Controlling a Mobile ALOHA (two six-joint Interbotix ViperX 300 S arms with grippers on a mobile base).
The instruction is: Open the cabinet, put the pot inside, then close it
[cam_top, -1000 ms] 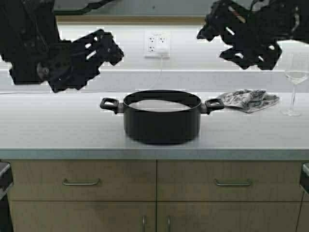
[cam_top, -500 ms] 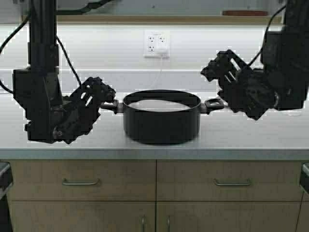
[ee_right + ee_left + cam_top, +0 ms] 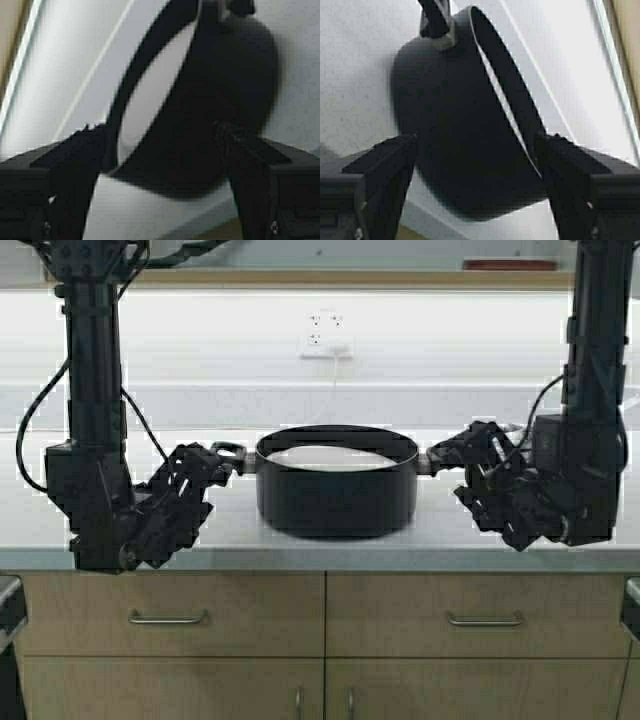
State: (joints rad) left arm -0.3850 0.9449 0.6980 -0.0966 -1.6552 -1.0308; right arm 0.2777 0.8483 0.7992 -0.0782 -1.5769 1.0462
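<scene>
Pot: the black pot (image 3: 336,483) sits upright in the middle of the pale bench (image 3: 300,540), its pale inside showing and a loop handle sticking out at each side.
Left end effector: the left end effector (image 3: 210,468) is down at bench level just left of the pot, fingers spread apart, released, with the tips right at the left loop handle (image 3: 229,452). From its wrist camera the two fingers (image 3: 385,175) stand wide on either side of the pot's dark wall (image 3: 465,125).
Right end effector: the right end effector (image 3: 458,462) mirrors it on the right, fingers parted and gripping nothing, close against the right loop handle (image 3: 428,460). Its own camera shows the pot (image 3: 210,100) between the spread fingers (image 3: 75,170).
Surroundings: a wall outlet (image 3: 327,332) on the far wall behind the pot, with a cord hanging from it; drawers with steel handles (image 3: 167,618) below the bench edge.
</scene>
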